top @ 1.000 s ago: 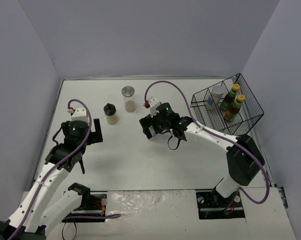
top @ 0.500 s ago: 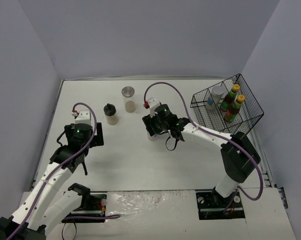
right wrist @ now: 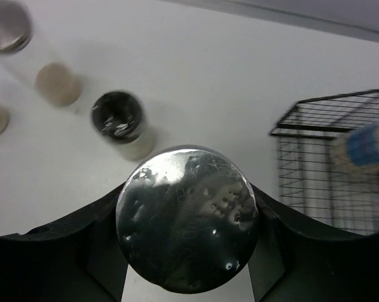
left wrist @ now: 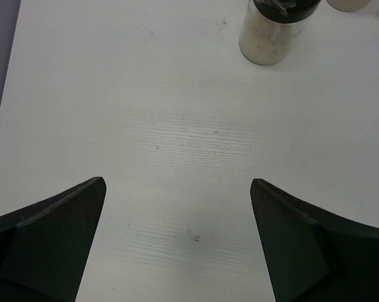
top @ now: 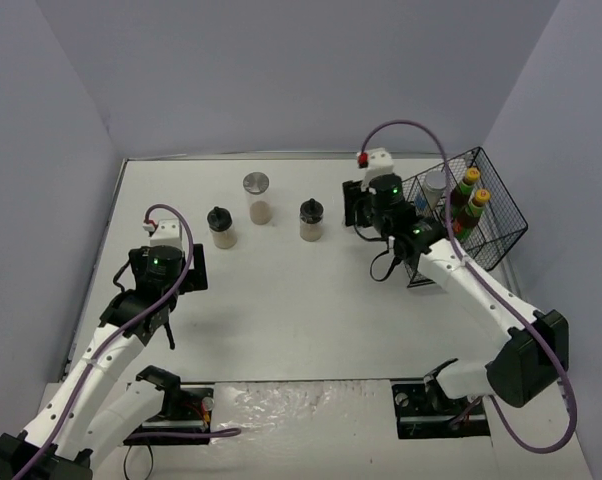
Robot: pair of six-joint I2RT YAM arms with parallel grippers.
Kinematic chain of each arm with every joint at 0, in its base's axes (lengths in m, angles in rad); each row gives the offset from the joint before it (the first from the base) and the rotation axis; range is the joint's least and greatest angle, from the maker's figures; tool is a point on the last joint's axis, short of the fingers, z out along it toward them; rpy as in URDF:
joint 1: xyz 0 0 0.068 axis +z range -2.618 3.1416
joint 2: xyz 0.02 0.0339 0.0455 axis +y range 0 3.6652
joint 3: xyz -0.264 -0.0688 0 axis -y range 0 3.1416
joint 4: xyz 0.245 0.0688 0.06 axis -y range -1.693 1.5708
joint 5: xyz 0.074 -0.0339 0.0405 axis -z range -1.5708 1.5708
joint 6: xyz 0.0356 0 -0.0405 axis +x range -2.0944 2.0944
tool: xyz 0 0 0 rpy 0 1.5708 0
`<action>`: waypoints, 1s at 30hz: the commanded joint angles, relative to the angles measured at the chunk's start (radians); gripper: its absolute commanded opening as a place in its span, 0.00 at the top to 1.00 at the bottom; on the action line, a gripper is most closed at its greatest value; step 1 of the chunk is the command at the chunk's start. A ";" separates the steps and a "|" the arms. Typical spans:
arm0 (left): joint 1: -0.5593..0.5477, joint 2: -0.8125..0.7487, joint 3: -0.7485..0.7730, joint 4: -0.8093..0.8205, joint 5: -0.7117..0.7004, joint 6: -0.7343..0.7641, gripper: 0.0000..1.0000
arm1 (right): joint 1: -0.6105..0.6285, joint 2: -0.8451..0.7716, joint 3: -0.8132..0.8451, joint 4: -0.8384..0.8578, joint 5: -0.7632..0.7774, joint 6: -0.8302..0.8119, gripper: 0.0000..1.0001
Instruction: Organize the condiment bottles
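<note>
The right tool (right wrist: 188, 195) is closed on a silver-lidded shaker (right wrist: 188, 233). In the right wrist view its two dark fingers (right wrist: 101, 251) press against the shiny round lid from either side, and the lid fills the lower middle of the frame. In the overhead view this tool sits right of centre, just left of the black wire basket (top: 501, 235). From above, the shaker it grips is hidden under the arm.

The basket stands at the right edge of the counter (top: 281, 310). Inside it are a blue-labelled shaker (top: 436, 188) and, to the right of that, two dark sauce bottles (top: 465, 222) with yellow caps, side by side.

Three more bottles stand upright in a loose row across the upper middle of the counter, each apart from the next. The left jar (top: 221, 227) has a black lid. The tall shaker (top: 257, 197) is a little above and to the right of it in the frame. The right jar (top: 312, 220), also black-lidded, is further right and is the one nearest the right tool.

The left tool (left wrist: 177, 189) is spread wide and has hold of nothing. In the left wrist view its fingers fill the two lower corners with bare counter between them, and the left jar shows at the upper right of that frame, well beyond the fingertips. From above, this tool is in the left half of the frame, below and left of that jar.
</note>
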 commanded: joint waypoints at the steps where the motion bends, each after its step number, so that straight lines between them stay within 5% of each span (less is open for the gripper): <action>1: 0.011 -0.003 0.038 0.052 -0.005 0.018 0.03 | -0.153 -0.080 0.104 -0.034 0.192 0.085 0.98; 14: 0.017 -0.017 0.037 0.057 -0.004 0.033 0.03 | -0.437 -0.020 0.092 -0.023 0.220 0.188 0.96; 30: 0.020 -0.009 0.037 0.061 -0.001 0.038 0.03 | -0.486 0.106 -0.018 0.129 0.189 0.259 0.90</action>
